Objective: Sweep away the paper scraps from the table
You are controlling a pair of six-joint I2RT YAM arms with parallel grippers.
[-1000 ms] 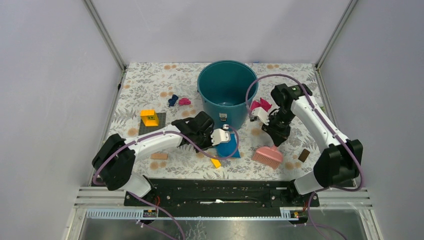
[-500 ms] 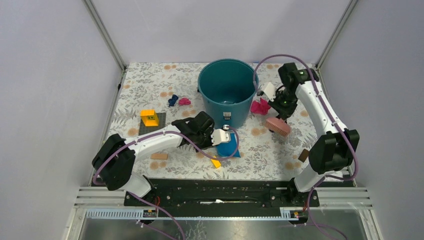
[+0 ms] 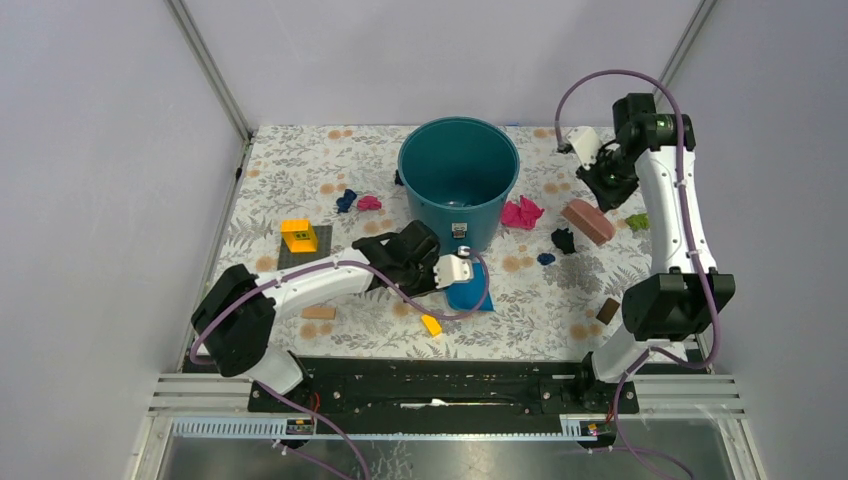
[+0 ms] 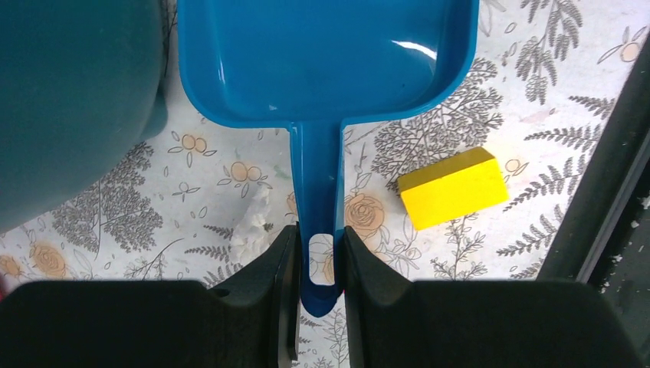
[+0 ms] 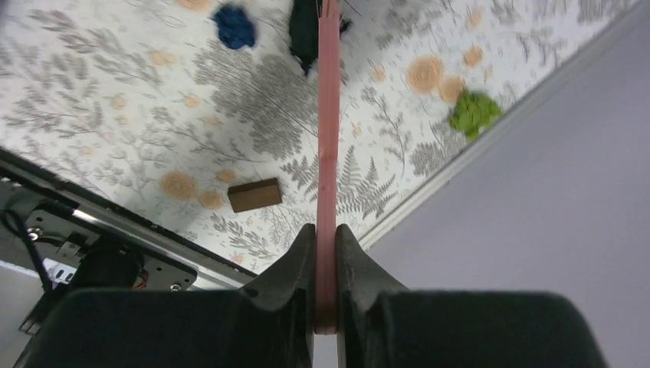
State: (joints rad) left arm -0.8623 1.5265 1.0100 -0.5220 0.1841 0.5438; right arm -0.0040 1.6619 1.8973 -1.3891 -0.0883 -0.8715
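Note:
My right gripper (image 3: 604,190) is shut on the handle of a pink brush (image 3: 587,221) (image 5: 328,146), held in the air over the table's (image 3: 300,170) back right. Below it lie paper scraps: magenta (image 3: 520,213), black (image 3: 563,240) (image 5: 304,34), dark blue (image 3: 545,258) (image 5: 234,27) and green (image 3: 636,221) (image 5: 474,113). Two more scraps, dark blue (image 3: 346,199) and pink (image 3: 369,203), lie left of the teal bucket (image 3: 458,190). My left gripper (image 3: 455,270) (image 4: 320,245) is shut on the handle of a blue dustpan (image 3: 466,293) (image 4: 322,54) in front of the bucket.
A yellow brick (image 3: 299,234) stands on a dark plate at the left. A yellow wedge (image 3: 431,325) (image 4: 454,188) lies by the dustpan. A tan block (image 3: 318,312) sits front left, a brown block (image 3: 607,310) (image 5: 254,195) front right. The right wall runs close to the brush.
The right arm carried the brush from the front right up and back to the far right, uncovering the black and dark blue scraps. The left arm and dustpan shifted slightly right.

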